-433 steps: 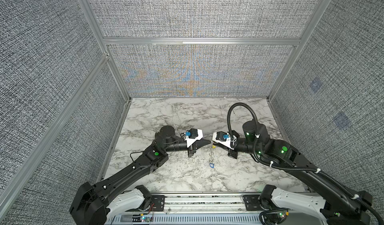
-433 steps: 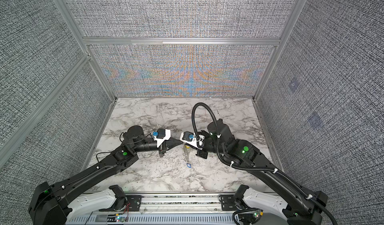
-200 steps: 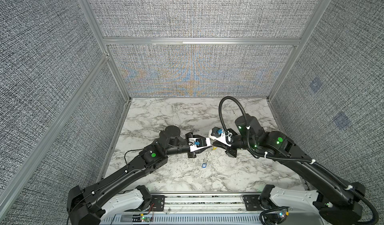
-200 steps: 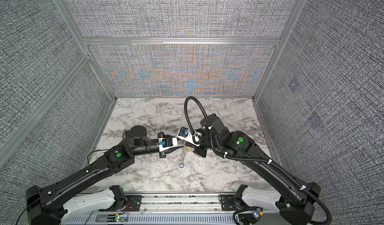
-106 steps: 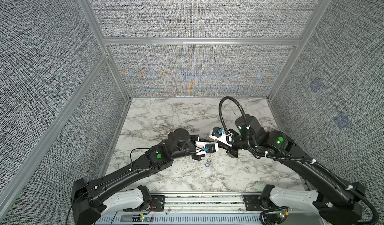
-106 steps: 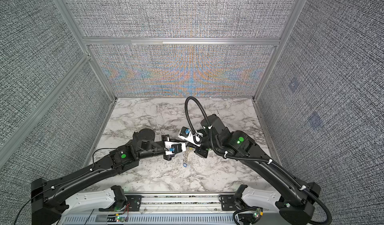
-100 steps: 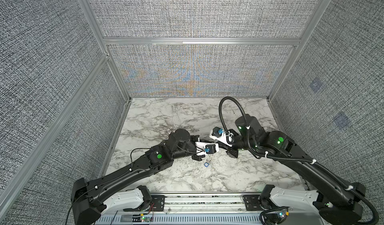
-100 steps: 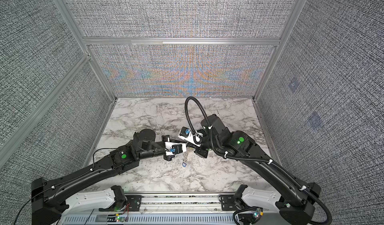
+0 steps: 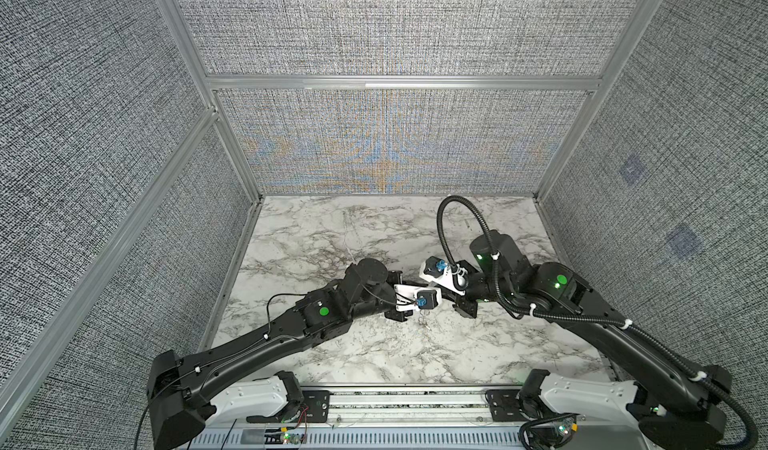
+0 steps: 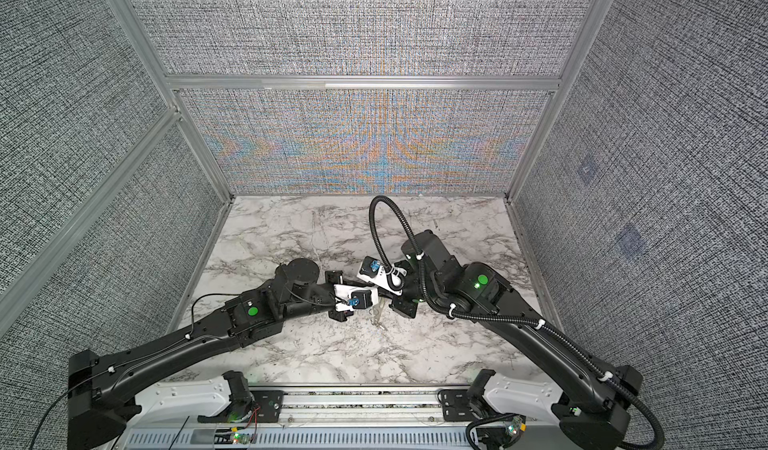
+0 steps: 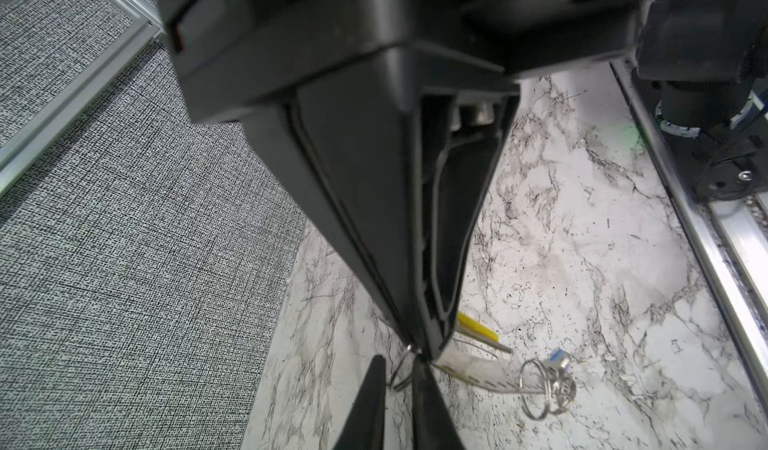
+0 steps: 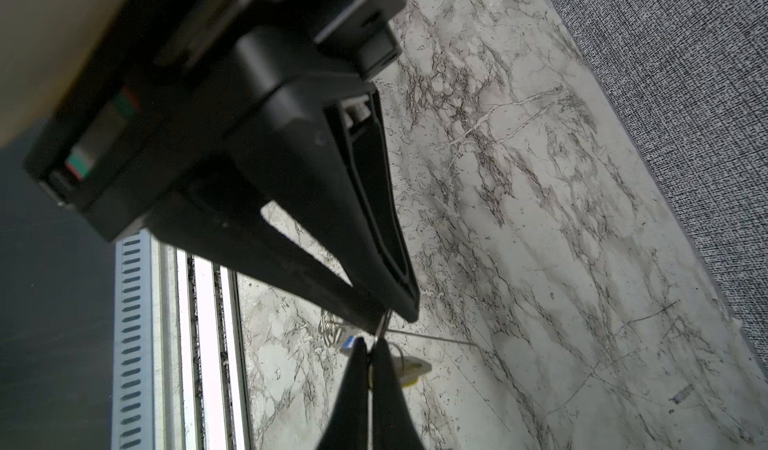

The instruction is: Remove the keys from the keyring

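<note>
Keyring (image 11: pixel 398 375) hangs over mid-table, nearer the front edge, pinched from one side: right gripper looks clamped on its wire, left gripper still slightly open and closing, keys (image 11: pixel 478 328) dangling below. I'd anchor right, work left slowly to spread the loop, no yanking

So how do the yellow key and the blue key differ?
Colour: the yellow key has a yellow head, the blue key a blue one. In the left wrist view the yellow key sits at the tip of the right gripper, while the blue key lies farther out, beside coiled wire rings. A grey metal end shows on the yellow key; the blue key's metal cannot be made out. Both are small.
</note>
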Controlling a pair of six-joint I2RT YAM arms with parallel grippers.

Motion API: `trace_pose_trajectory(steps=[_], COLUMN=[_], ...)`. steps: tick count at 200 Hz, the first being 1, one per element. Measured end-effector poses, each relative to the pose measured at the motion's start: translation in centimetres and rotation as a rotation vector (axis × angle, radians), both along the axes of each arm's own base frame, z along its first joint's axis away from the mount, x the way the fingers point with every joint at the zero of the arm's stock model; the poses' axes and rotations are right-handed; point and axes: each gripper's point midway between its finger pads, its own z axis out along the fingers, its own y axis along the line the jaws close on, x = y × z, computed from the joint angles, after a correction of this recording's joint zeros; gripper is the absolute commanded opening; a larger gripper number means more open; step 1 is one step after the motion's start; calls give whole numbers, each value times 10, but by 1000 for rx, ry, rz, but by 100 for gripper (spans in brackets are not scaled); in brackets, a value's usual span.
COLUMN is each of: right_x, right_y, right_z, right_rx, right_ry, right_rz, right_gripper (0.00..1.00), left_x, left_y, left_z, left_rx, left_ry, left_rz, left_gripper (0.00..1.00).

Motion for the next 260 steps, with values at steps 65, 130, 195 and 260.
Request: trace_pose_trajectory(steps=[65,130,195,260], right_x=[1,-1,5,19], right_y=[-1,-11,-20,-18], right_z=[-3,19,24,21], right_rx=[-18,94,159,160], right_ry=[-11,-134,-228,-267], right_rz=[3,-18,-75,-118], right_gripper=[3,37,40,38], left_x=[0,-3,1,-2], left_y=[0,6,13,15], left_z=[-1,10,24,29], left_rx=[4,-95,-271,-377], left_ry=[9,134,311,420], left_rz=[10,8,-34,-76], left_gripper=[0,0,0,0])
